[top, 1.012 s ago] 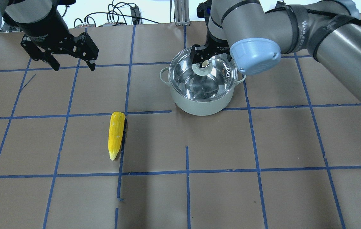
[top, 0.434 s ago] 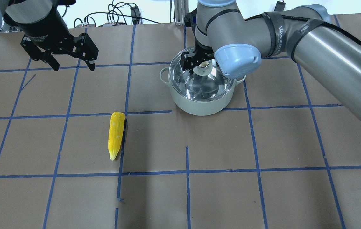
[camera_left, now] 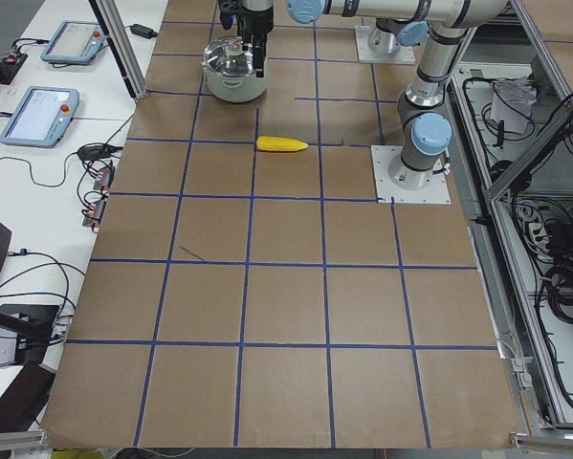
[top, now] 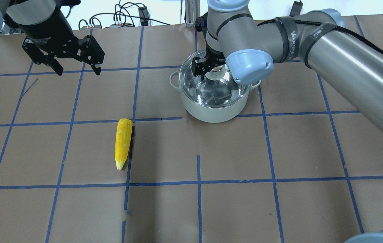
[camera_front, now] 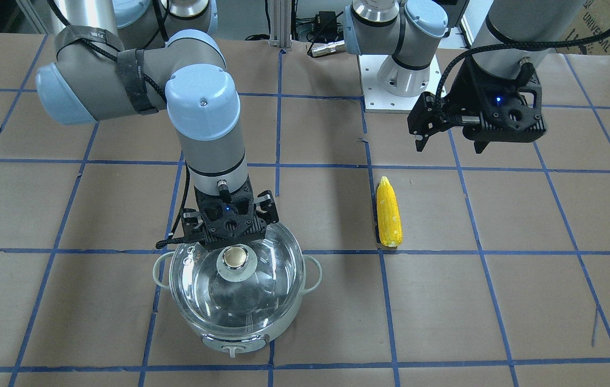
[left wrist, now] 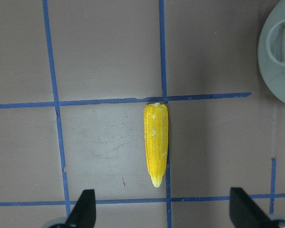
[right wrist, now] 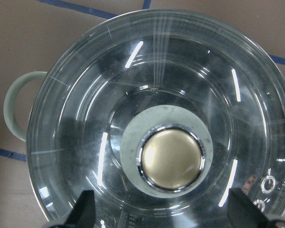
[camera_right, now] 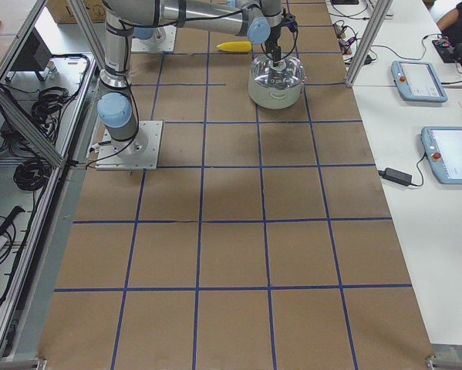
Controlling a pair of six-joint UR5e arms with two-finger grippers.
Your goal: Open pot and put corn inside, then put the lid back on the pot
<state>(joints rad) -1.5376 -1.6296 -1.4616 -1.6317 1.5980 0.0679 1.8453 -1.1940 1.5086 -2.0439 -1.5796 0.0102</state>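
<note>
- The right end effector [right wrist: 163, 212] hovered open over the lid [right wrist: 75, 123], which sat on the pot [top: 211, 113] at the counter's [top: 279, 152] far side.
- It should centre the knob [right wrist: 171, 159] between its jaws, descend, close, then lift straight up.
- The left end effector [left wrist: 163, 212] hung open above the corn [left wrist: 155, 142], which lay near-left of the pot.

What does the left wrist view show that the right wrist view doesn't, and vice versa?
Left wrist only: the corn lying on the table. Right wrist only: the lid on the pot, its knob mid-frame. Shared: a loop handle of the pot, and each view's own open gripper at the bottom edge: left gripper, right gripper.
</note>
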